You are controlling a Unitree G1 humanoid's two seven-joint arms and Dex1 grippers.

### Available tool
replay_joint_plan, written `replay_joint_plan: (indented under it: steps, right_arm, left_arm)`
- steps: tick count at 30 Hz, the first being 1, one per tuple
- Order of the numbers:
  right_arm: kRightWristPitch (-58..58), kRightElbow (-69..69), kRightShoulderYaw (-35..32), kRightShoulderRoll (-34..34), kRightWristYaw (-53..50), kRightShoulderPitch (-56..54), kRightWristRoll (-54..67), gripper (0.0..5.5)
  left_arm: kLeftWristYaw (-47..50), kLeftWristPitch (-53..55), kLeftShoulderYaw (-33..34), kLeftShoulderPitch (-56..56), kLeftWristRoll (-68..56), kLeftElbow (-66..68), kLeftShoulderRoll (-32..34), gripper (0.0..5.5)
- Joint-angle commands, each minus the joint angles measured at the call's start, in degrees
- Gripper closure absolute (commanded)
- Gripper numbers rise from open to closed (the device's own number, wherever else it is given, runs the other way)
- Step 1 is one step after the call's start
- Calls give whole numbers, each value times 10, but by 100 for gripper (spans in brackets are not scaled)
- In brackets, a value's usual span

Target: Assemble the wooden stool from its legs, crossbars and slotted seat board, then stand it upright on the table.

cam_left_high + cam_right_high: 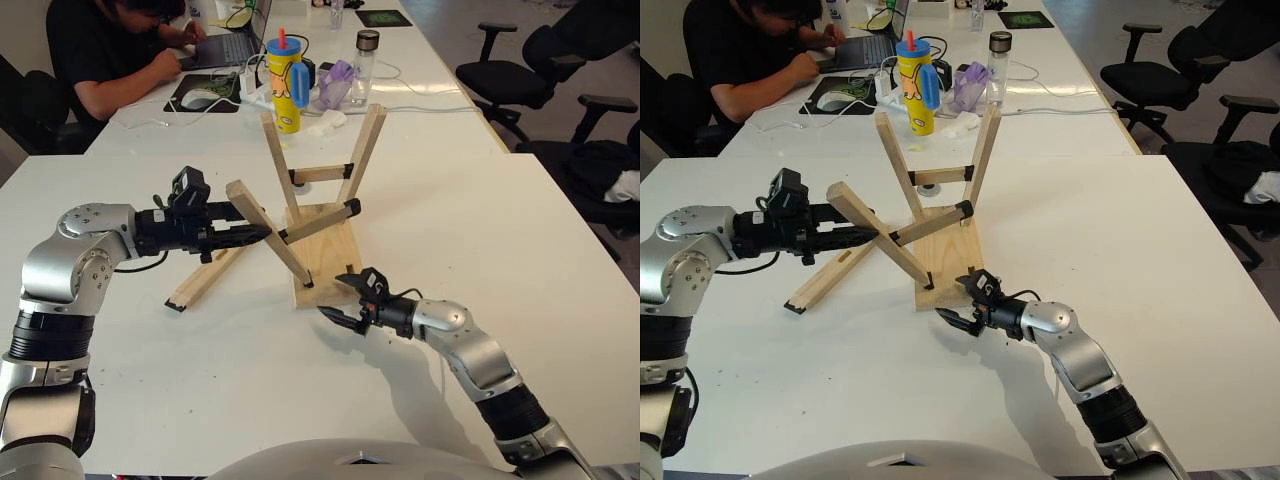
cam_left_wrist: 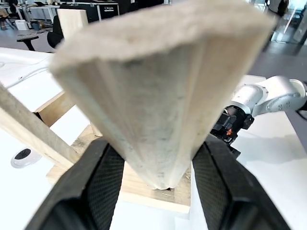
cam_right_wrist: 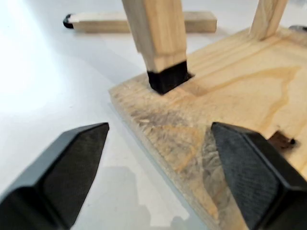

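Note:
The slotted seat board [image 1: 330, 250] lies flat mid-table. Two legs [image 1: 366, 140] stand up from its far end, joined by a crossbar [image 1: 320, 173]. A third leg [image 1: 268, 232] leans steeply, its black tip [image 3: 168, 76] in a slot at the board's near corner; a crossbar [image 1: 318, 220] juts from it to the right over the board, its other end free. My left gripper [image 1: 258, 234] is shut on this leaning leg [image 2: 158, 96] toward its upper end. My right gripper [image 1: 338, 294] is open low at the board's near corner [image 3: 163, 120], its fingers [image 3: 62, 167] either side of it without touching. A loose leg [image 1: 205, 280] lies on the table, left of the board.
A second table behind holds a yellow cup [image 1: 285, 85], a bottle [image 1: 363, 55], a purple bag [image 1: 335, 85] and cables. A person works at a laptop there. Office chairs [image 1: 560, 80] stand to the right. Bare tabletop lies in front of and right of the board.

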Motion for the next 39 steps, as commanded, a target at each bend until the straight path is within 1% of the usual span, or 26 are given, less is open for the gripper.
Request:
replay_joint_plan:
  steps: [1,5,10,13,17,18,20,22,27,29,31,33,34,36,39]
  right_arm:
    - [26,21,28,-22,9,4,-38,154]
    - [38,32,40,-30,14,3,-52,154]
    - [51,36,41,-23,14,2,-50,154]
    - [53,34,44,-19,12,1,-49,154]
    - [49,35,48,-16,11,1,-53,154]
    - [49,36,47,-15,11,-1,-52,154]
    - [47,39,46,-14,11,-3,-52,154]
    - [46,41,45,-15,11,-4,-53,154]
    - [41,46,42,-15,5,2,-54,154]
    - [38,49,41,-12,1,5,-56,154]
    - [33,54,46,-11,-2,6,-62,154]
    - [31,55,52,-8,-8,10,-67,154]
    - [36,54,52,-2,-12,13,-64,154]
    - [46,52,53,9,-19,17,-57,154]
    - [55,49,55,25,-33,19,-53,154]
  left_arm:
    - [-26,-38,-50,-24,76,20,27,343]
    - [-40,-62,-80,-36,106,14,29,343]
    - [-32,-37,-98,0,100,-12,23,343]
    - [-11,-11,-100,28,81,-21,3,343]
    - [15,-34,-96,56,84,-22,-15,343]
    - [21,-27,-92,59,78,-24,-17,315]
    - [33,-2,-70,52,51,-28,-23,289]
    - [38,9,-44,47,42,-33,-13,261]
    - [12,54,13,79,15,-56,47,198]
    - [20,58,41,102,6,-50,49,195]
    - [74,17,68,126,44,-22,36,195]
    - [184,-34,86,138,115,16,9,195]
    - [231,-49,84,151,149,19,0,195]
    - [296,-42,73,172,191,15,-15,195]
    - [361,-22,45,206,240,-5,-40,195]
